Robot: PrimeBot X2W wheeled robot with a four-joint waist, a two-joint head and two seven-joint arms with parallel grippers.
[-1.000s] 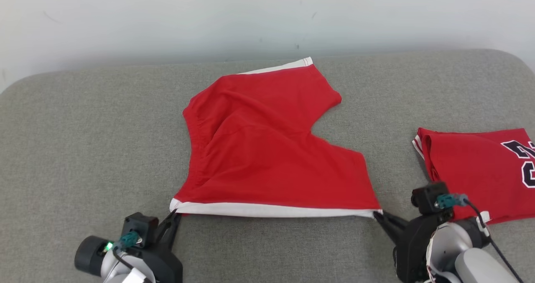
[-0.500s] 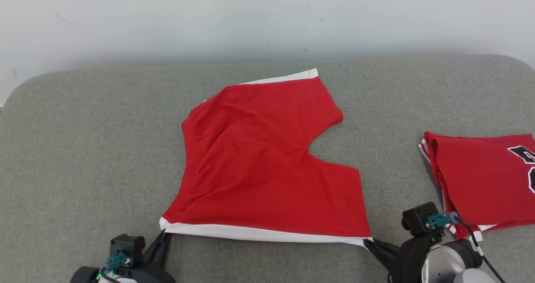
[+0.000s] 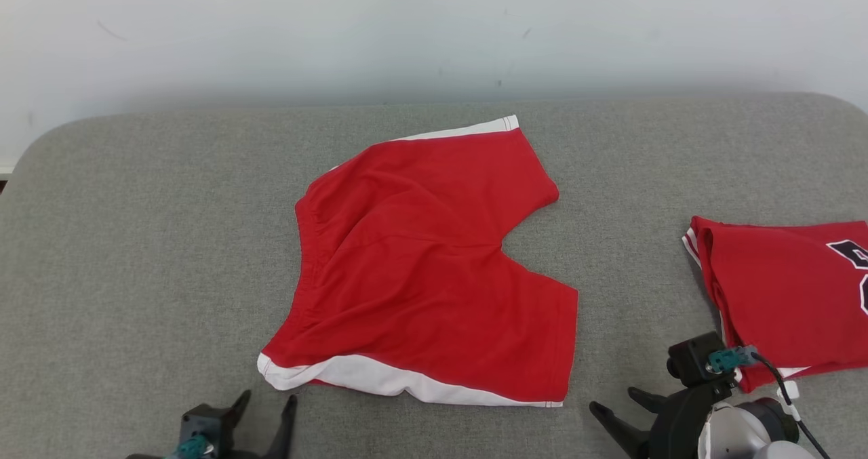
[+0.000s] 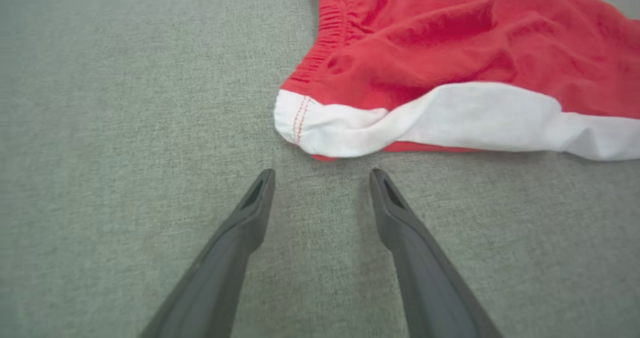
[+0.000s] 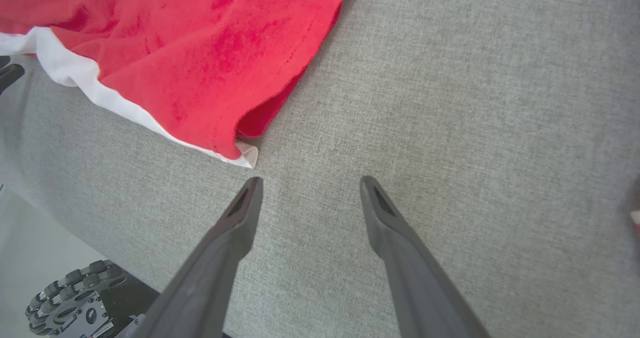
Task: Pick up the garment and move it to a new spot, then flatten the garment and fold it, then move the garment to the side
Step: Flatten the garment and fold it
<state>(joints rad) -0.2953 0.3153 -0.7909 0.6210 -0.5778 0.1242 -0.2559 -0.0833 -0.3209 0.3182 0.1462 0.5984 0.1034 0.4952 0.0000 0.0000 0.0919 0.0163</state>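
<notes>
Shorts (image 3: 420,269) loose — left end effector (image 4: 322,173), right end effector (image 5: 310,178) agape, empty; head view: jersey (image 3: 780,289).

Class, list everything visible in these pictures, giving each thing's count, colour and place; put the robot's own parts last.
shorts: one, red with white hems, spread mid-surface.
shirt: one, red with black lettering, folded, far right.
padded surface: one, grey, under both garments.
wall: one, pale, behind.
left gripper: one, dark, open, by the shorts' near left corner.
right gripper: one, dark, open, by the near right corner.
wheel: one, dark, below the surface's edge.
</notes>
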